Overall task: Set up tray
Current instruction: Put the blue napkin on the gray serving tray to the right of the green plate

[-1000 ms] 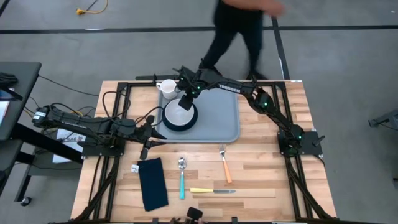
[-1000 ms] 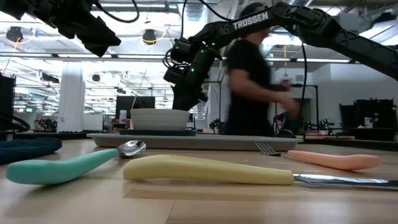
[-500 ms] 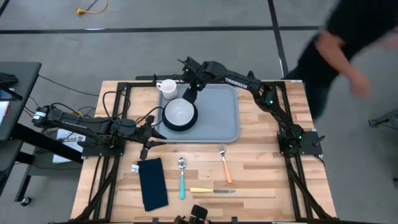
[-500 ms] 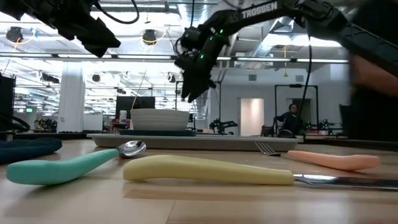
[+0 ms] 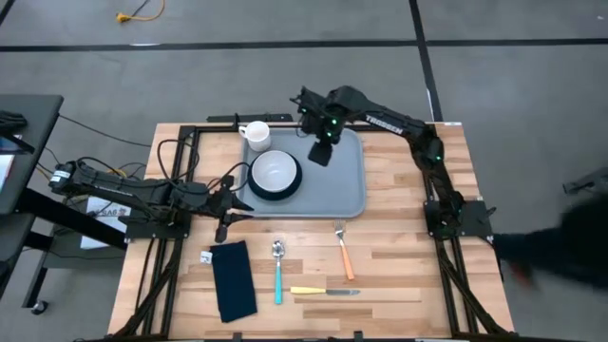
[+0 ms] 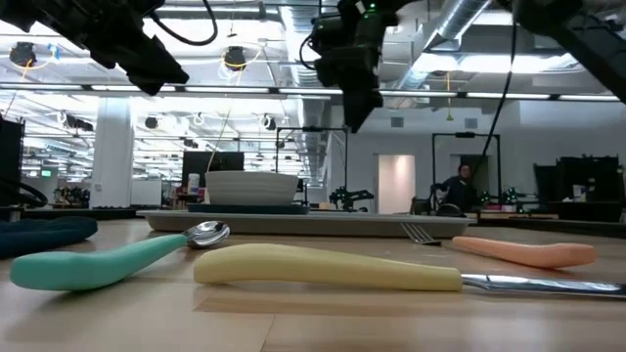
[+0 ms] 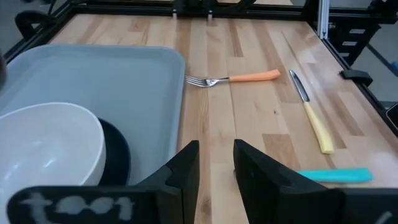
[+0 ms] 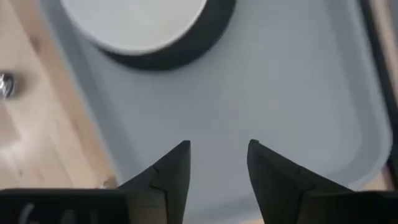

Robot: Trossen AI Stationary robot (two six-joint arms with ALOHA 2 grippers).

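Right gripper (image 5: 319, 152): fingers spread, empty, above the tray (image 5: 347, 190), beside the bowl (image 5: 274, 172).
Left gripper (image 5: 228, 211): narrowly parted, waiting off the tray's edge.
Next pick: probably the fork (image 5: 343, 250); grip its handle squarely.

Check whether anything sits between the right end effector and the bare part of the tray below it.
Nothing visible does. The right end effector hangs open above bare tray surface; the white bowl on its dark plate sits off to one side, and the white mug beyond that.
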